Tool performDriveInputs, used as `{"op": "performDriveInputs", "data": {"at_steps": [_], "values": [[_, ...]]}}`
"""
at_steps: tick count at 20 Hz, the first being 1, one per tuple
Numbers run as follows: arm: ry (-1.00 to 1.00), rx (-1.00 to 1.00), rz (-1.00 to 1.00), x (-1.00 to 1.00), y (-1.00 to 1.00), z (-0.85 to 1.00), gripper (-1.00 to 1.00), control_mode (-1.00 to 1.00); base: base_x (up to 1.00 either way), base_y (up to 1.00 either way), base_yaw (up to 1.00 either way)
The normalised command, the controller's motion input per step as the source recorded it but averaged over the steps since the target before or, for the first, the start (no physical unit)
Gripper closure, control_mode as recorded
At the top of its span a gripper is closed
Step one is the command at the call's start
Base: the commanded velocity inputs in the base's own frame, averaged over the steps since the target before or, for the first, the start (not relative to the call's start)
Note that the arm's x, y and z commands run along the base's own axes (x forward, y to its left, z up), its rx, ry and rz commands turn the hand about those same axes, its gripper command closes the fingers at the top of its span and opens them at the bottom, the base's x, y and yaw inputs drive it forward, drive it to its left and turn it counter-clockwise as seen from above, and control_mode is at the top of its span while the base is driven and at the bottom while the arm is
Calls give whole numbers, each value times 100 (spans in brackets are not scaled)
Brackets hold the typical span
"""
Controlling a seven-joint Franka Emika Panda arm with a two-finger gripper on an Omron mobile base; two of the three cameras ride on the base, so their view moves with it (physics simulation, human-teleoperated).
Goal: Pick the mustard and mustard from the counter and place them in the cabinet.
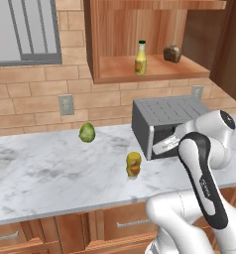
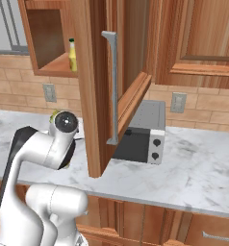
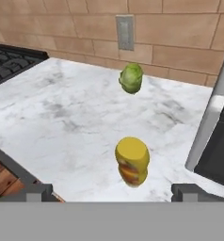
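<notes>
Stubby yellow-olive mustard bottle with orange label point(image 3: 132, 161) upright on white-and-grey marbled stone counter point(image 3: 62, 122), near front edge, just left of grey boxy appliance point(image 1: 164, 124) — round green ball point(image 3: 131, 78) farther back by the brick wall. Slim yellow mustard bottle with dark green cap point(image 1: 141, 58) standing on shelf floor of reddish-brown wooden wall cabinet point(image 1: 154, 69), small dark brown lump point(image 1: 172, 53) to its right, apart. Two-finger gripper point(image 3: 111, 190) spread wide, grasping nothing, fingertips point(image 3: 36, 192) either side of stubby bottle in hand view — no contact.
</notes>
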Motion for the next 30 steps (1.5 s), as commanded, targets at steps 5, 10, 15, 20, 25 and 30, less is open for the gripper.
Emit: {"op": "performDriveInputs", "data": {"at_steps": [5,10,15,20,25,30], "values": [[0,-3,18,0,0,-9,-100,-100,0,0,0],[0,-10,17,-3,0,-6,-100,-100,0,0,0],[0,-13,17,-5,0,-2,-100,-100,0,0,0],[-1,-14,18,-6,0,-6,-100,-100,0,0,0],[0,-5,26,0,-4,-7,-100,-100,0,0,0],[0,0,21,0,-8,-3,-100,-100,0,0,0]]}}
